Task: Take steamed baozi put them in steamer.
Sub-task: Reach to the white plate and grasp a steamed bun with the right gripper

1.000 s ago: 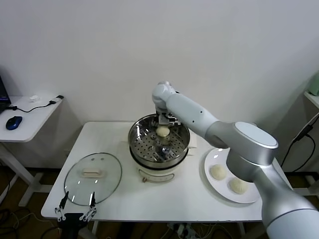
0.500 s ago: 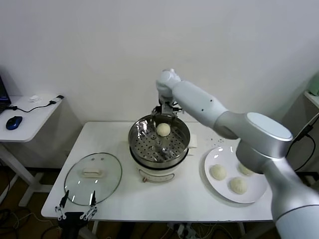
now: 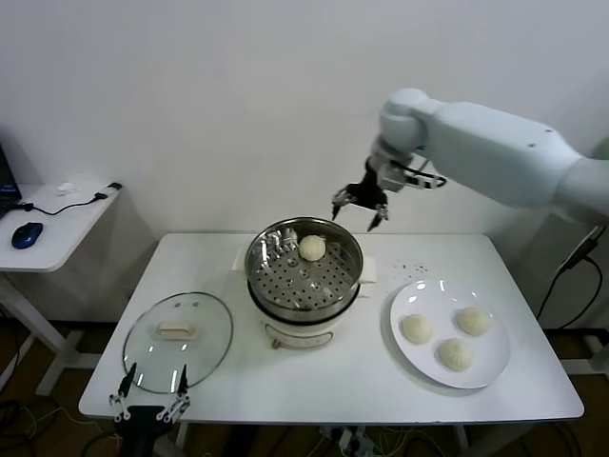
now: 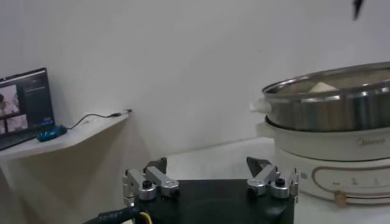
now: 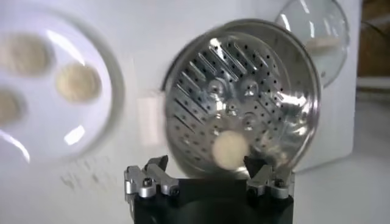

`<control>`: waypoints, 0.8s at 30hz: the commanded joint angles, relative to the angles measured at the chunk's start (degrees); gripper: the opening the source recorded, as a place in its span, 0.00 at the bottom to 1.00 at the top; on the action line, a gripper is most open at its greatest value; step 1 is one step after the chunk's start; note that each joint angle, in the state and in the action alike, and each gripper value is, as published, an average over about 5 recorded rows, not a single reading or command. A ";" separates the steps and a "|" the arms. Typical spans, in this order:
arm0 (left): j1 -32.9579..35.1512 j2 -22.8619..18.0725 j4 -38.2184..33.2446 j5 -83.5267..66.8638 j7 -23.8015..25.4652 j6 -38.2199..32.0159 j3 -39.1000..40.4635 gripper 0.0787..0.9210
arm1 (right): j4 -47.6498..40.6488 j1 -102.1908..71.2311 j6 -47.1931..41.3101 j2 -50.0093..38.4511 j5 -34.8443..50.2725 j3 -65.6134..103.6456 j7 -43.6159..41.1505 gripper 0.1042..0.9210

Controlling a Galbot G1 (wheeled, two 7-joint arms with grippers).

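One cream-white baozi (image 3: 311, 248) lies at the back of the shiny steamer (image 3: 285, 283), which stands on a white cooker base mid-table; the same baozi (image 5: 230, 149) shows in the steamer (image 5: 292, 73) in the right wrist view. Three more baozi (image 3: 416, 328) (image 3: 473, 321) (image 3: 456, 354) rest on a white plate (image 3: 495, 371) to the right. My right gripper (image 3: 359, 204) hangs open and empty in the air, above and behind the steamer's right rim. My left gripper (image 3: 149, 404) stays open and idle at the table's front left edge; its own view shows the steamer (image 4: 329, 100) from the side.
A round glass lid (image 3: 178, 340) with a white handle lies flat on the table's left part. A side desk (image 3: 52, 224) with a blue mouse (image 3: 26, 233) and a cable stands at the far left. The white wall is close behind the table.
My right gripper, which was down over the baozi inside the steamer, has risen and swung right. The baozi stays in the steamer. The third baozi on the plate is uncovered.
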 commanded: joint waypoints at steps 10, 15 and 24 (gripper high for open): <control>0.03 -0.22 0.12 0.05 -0.01 0.06 0.06 0.88 | 6.94 -10.51 -42.12 -19.33 9.23 -2.51 -0.02 0.88; -0.09 -0.28 0.53 0.36 -0.02 0.11 0.04 0.88 | 6.53 -20.13 -44.07 -18.85 7.23 3.22 1.19 0.88; -0.07 -0.58 0.88 0.87 -0.06 0.21 -0.15 0.88 | 1.44 -32.82 -46.90 -12.00 5.78 13.12 4.86 0.88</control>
